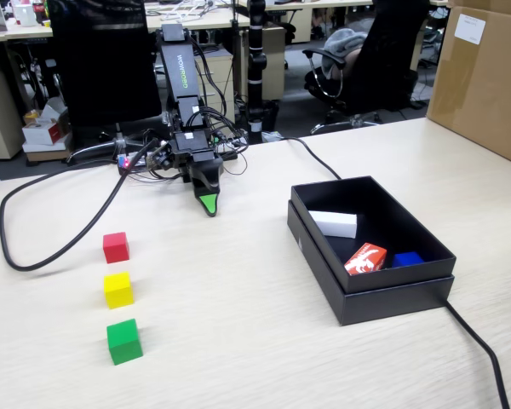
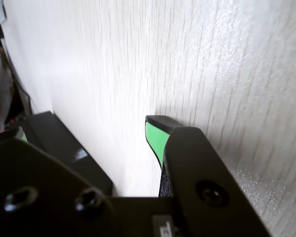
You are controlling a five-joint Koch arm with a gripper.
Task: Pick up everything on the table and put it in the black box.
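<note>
Pale wood-grain tabletop (image 1: 255, 341) spreads below my fingers (image 1: 208, 204), whose parting I cannot tell. Lower left waits the red cube (image 1: 115, 247), then yellow cube (image 1: 117, 290) and green cube (image 1: 123, 341); the black box (image 1: 392, 298) sits right.

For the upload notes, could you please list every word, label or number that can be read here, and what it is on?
Green lettering runs along the arm's upper link: too blurred to read.
Red-and-white packet in the black box: white print, not readable.
White label on the brown carton: too small.
Wrist view: none.
</note>
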